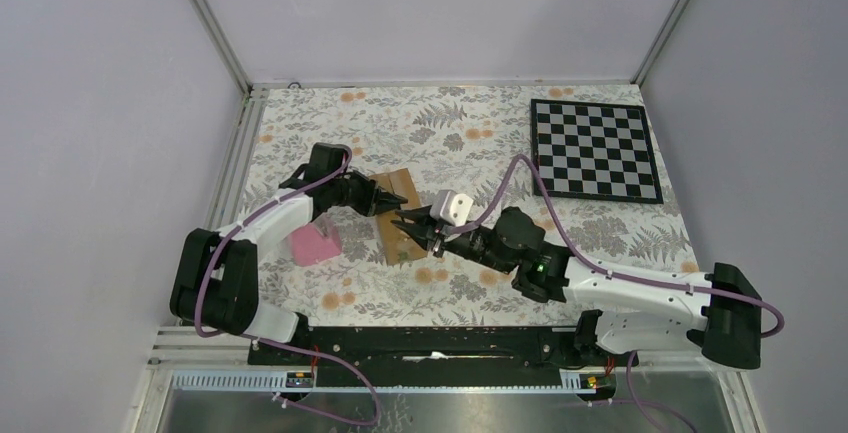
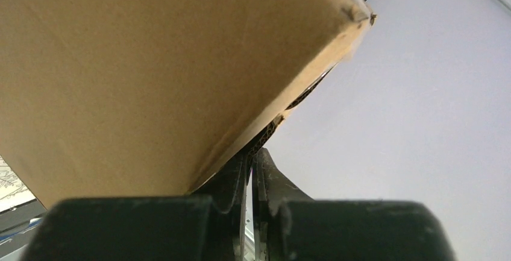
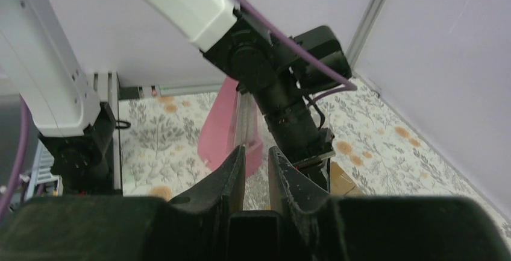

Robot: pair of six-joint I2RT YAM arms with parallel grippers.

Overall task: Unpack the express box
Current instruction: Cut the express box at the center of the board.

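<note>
The box [image 1: 399,247] is lying a little left of the bench's middle, its long axis running from the near edge toward the far edge. The left gripper [image 1: 386,203] is pinching a cardboard edge toward the box's right side, its fingers [image 2: 232,176] almost together. The right gripper [image 1: 407,224] is hovering over the box, its fingers [image 3: 232,167] slightly parted and gripping a small tool. A pink wedge [image 1: 315,244] is lying just left of the box.

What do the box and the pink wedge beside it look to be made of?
Express box: corrugated cardboard, plain matte brown. The fluted layer shows at its cut edge in the left wrist view.
Pink wedge: even matte pink with no print or shine, possibly foam or soft plastic. The look leaves that open.
</note>
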